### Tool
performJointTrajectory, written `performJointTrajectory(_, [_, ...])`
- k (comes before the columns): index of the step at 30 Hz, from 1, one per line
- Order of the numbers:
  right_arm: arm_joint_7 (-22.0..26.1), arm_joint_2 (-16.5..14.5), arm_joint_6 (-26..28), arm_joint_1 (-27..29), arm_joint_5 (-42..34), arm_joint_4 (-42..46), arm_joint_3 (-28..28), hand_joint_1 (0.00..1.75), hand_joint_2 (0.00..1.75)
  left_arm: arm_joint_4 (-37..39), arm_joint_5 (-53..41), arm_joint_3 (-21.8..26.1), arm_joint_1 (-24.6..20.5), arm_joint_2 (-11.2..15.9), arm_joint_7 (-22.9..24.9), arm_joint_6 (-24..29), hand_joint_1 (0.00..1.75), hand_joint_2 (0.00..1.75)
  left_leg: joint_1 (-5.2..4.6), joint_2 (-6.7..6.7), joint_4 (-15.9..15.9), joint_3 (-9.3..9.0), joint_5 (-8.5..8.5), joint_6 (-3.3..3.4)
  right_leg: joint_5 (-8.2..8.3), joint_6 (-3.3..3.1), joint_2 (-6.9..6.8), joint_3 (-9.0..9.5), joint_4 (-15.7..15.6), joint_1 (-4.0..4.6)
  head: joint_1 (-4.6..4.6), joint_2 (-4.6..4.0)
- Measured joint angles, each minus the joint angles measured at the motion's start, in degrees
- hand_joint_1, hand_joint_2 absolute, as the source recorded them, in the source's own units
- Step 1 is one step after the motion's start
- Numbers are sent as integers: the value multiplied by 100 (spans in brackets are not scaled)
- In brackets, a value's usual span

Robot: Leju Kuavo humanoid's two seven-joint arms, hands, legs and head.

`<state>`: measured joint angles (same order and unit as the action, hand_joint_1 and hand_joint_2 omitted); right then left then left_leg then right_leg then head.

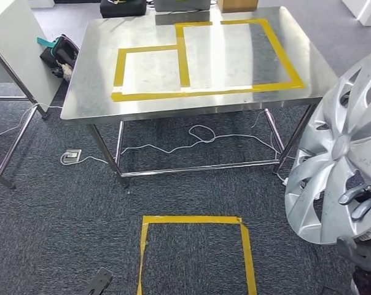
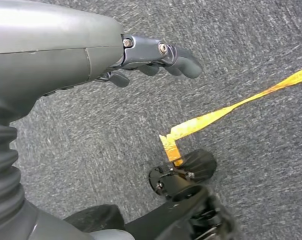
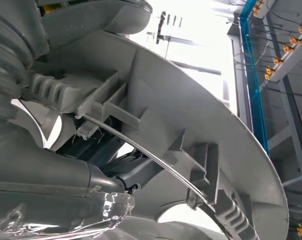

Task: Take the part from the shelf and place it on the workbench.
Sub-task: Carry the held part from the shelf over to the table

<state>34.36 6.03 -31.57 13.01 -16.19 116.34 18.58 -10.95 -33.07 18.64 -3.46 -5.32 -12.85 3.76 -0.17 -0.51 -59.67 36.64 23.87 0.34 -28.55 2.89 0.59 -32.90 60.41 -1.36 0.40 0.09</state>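
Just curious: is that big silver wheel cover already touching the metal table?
Apart. The head view shows the wheel cover gripped by the right hand, off beside the table over carpet.

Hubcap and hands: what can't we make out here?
- Hubcap: head view, its right side cut off by the frame edge.
- Right hand: head view, fingers through a hubcap opening; the palm hidden behind the hubcap.
- Left hand: left wrist view, empty above the carpet.
- Workbench: far edge crowded by boxes, cut off.

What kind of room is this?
Probably a workshop or robot test lab: a steel workbench marked with yellow tape, a taped square on grey carpet, and loose cables underneath.
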Motion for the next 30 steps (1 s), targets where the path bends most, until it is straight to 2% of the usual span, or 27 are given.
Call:
performJointTrajectory(2, [0,0,1,1,1,0,-2,175,175,0,0,0,-4,-3,-4,0,0,175,-1,-5,74,-30,40,-7,-8,72,-6,21,-50,-1,3,1])
performJointTrajectory(4, [1,0,1,-4,1,0,-4,175,175,0,-1,1,5,-4,-11,0,0,175,18,-16,137,-83,39,35,-95,130,-16,-8,38,-4,17,1])
performJointTrajectory(5, [2,0,1,-8,1,0,-5,175,175,0,-2,2,5,-3,-13,0,0,175,28,-19,164,-115,40,60,-209,142,-17,-105,245,-2,31,2])
performJointTrajectory(7, [5,0,0,-13,0,0,-7,175,175,0,-2,4,4,-2,-16,0,0,175,17,-21,171,-148,66,105,-509,148,-19,-479,953,7,53,2])
performJointTrajectory(8, [7,0,0,-10,1,-2,-7,175,175,0,-2,4,6,-4,-16,-2,0,175,8,-22,169,-160,80,120,-600,153,-18,-677,1284,13,56,2])
performJointTrajectory(9, [8,0,1,-6,1,-3,-8,175,175,0,-2,4,10,-7,-16,-5,0,175,0,-25,169,-175,96,131,-603,156,-18,-811,1470,18,56,2])
performJointTrajectory(10, [8,0,1,-4,1,-5,-8,175,175,0,-2,4,14,-8,-16,-9,0,175,-4,-29,168,-198,114,134,-496,157,-18,-845,1451,22,57,2])
performJointTrajectory(11, [7,0,2,-3,2,-7,-9,175,175,0,-2,4,17,-9,-16,-13,0,175,-5,-37,167,-231,134,128,-288,152,-19,-761,1203,22,57,2])
performJointTrajectory(12, [8,0,2,-5,2,-6,-9,175,175,0,-2,4,17,-11,-16,-15,0,175,-4,-44,166,-269,158,115,-47,145,-19,-602,821,21,57,2])
performJointTrajectory(13, [7,0,1,-11,2,-7,-10,175,175,0,-2,4,15,-11,-16,-15,0,175,-16,-51,158,-299,185,91,126,137,-18,-422,441,23,57,1])
performJointTrajectory(14, [9,0,-1,-16,2,-7,-12,175,175,0,-2,4,11,-11,-16,-15,0,175,-26,-57,149,-314,205,65,230,117,-12,-275,150,26,52,2])
performJointTrajectory(15, [10,0,-2,-20,1,-7,-14,175,175,0,-2,4,9,-10,-16,-15,0,175,-35,-60,144,-316,215,38,251,95,-6,-194,-3,31,48,2])
performJointTrajectory(19, [10,0,1,-15,1,-6,-17,175,175,0,-2,4,11,-4,-16,-15,0,175,-28,-51,90,-291,274,-69,218,-42,1,-144,-81,27,23,2])
performJointTrajectory(21, [10,0,2,-21,0,-5,-17,175,175,0,-2,4,7,-6,-19,-15,0,175,-10,-32,-332,-89,503,-137,211,-100,-13,-109,-105,7,2,2])
performJointTrajectory(23, [11,0,-1,-25,-1,-6,-17,175,175,0,-2,4,11,-13,-20,-15,0,175,16,-25,-1070,317,792,-185,191,-133,-24,-94,-106,5,-13,2])
performJointTrajectory(24, [10,0,-2,-24,0,-7,-17,175,175,0,-2,4,16,-14,-20,-15,0,175,28,-24,-1341,487,846,-198,181,-138,-25,-87,-106,3,-14,2])
performJointTrajectory(25, [10,0,-3,-23,0,-7,-17,175,175,0,-2,4,19,-14,-20,-15,0,175,36,-24,-1421,568,785,-204,169,-136,-24,-75,-105,0,-13,2])
performJointTrajectory(26, [9,0,-3,-22,0,-7,-17,175,175,0,-2,4,19,-13,-20,-15,0,175,43,-23,-1291,541,623,-204,154,-127,-23,-55,-105,-6,-14,2])
performJointTrajectory(28, [9,0,-3,-22,-1,-6,-17,175,175,0,-2,4,16,-14,-20,-15,0,175,53,-11,-602,240,191,-196,111,-79,-19,4,-104,-17,-15,2])
performJointTrajectory(29, [9,0,-3,-24,-1,-5,-17,175,175,0,-2,4,12,-16,-20,-15,0,175,51,-7,-254,77,75,-183,85,-43,-14,21,-96,-12,-22,2])
performJointTrajectory(30, [10,0,-6,-25,-1,-5,-18,175,175,0,-2,4,7,-19,-20,-16,0,175,46,-3,-23,-32,29,-164,67,-7,-11,31,-99,-4,-22,2])
